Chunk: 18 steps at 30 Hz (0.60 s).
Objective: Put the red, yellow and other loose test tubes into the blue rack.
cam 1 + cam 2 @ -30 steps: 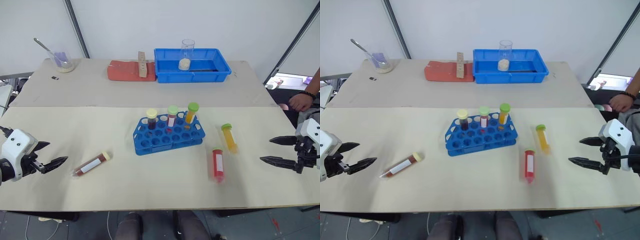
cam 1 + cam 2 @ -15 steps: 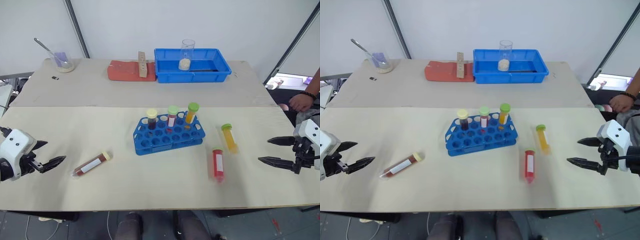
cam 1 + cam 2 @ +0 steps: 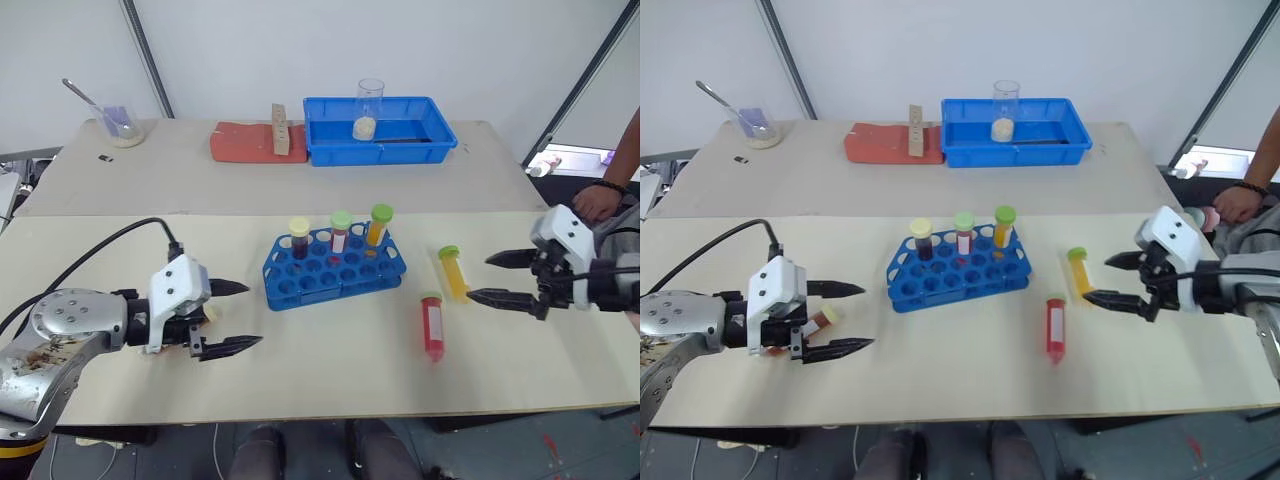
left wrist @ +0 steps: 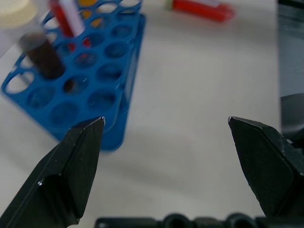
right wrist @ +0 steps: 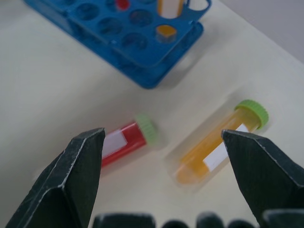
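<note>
At the lower left of the head view I have the left gripper [image 3: 230, 317] with its black fingers spread wide and empty. Just beside it, mostly hidden by the wrist housing, lies the cream-capped tube of dark brown liquid [image 3: 824, 317]; the fingers have gone past it, toward the rack.

At middle right, the right gripper [image 3: 493, 278] has its fingers released too, pointing toward the frame's centre. Its wrist view frames two loose tubes between the fingers: the green-capped red plastic tube [image 3: 433, 325] and the green-capped yellow plastic tube [image 3: 455, 273], both flat on the pale wooden desk [image 3: 330, 370], near each other but apart. The yellow one is nearer the fingertips, so I would expect to take it first.

In the centre stands the blue plastic rack [image 3: 335, 268], slightly skewed, with three tubes upright along its far row and many holes free.

Towards the top of the frame sit a blue plastic tray [image 3: 380, 130] holding a clear beaker [image 3: 368, 108], and a red block [image 3: 245, 142].
</note>
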{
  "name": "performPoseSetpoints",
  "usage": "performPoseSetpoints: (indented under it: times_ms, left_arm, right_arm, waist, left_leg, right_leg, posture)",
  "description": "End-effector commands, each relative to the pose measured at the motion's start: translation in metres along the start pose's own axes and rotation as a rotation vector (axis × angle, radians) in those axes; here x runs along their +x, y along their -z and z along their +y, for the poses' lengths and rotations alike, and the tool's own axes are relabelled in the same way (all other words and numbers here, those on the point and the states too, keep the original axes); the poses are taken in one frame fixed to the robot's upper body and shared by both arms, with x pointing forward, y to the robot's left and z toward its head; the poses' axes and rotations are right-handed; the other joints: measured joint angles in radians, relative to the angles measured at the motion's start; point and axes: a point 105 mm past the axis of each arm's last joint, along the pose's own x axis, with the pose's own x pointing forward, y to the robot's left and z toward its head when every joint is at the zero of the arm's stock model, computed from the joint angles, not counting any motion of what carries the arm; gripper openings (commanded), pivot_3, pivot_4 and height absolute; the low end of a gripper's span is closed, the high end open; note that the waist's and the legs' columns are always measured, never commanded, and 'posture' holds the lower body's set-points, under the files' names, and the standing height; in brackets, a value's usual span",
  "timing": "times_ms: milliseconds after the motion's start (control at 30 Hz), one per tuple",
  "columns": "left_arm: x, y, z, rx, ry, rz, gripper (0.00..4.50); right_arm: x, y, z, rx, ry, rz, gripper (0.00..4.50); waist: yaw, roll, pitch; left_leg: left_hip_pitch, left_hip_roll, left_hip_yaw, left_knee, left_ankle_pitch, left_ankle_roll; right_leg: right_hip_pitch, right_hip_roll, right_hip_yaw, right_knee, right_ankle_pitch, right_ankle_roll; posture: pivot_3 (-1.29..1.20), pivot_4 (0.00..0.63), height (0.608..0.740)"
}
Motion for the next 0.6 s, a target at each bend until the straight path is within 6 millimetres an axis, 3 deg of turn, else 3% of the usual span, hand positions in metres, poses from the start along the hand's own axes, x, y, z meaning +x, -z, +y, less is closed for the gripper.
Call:
performPoseSetpoints:
  times_ms: [33,367,600]
  left_arm:
    - [0.006,-0.012,-0.008,0.043,0.072,-0.023,4.49]
    - [0.019,-0.017,-0.013,0.074,0.11,-0.051,4.49]
    - [0.025,-0.015,-0.019,0.071,0.111,-0.059,4.49]
  right_arm:
    - [0.011,0.002,-0.023,0.12,0.133,0.085,4.33]
    - [0.043,0.018,-0.063,0.321,0.224,0.258,4.33]
    - [0.062,0.022,-0.076,0.378,0.223,0.317,4.33]
  waist:
    - [-0.001,0.0,0.0]
    - [-0.002,0.0,0.0]
    - [-0.014,0.0,0.0]
  left_leg:
    - [0.0,0.0,0.0,0.0,0.0,0.0]
    - [-0.006,-0.001,-0.001,0.001,0.0,0.0]
    - [-0.006,-0.001,-0.002,0.002,0.0,0.0]
  right_leg:
    - [0.0,0.0,0.0,0.0,0.0,0.0]
    - [-0.001,0.0,0.0,-0.003,0.003,0.0]
    - [-0.001,0.0,0.0,-0.003,0.007,0.005]
  posture:
    - [0.0,0.15,0.74]
    - [0.0,0.15,0.74]
    - [0.0,0.15,0.74]
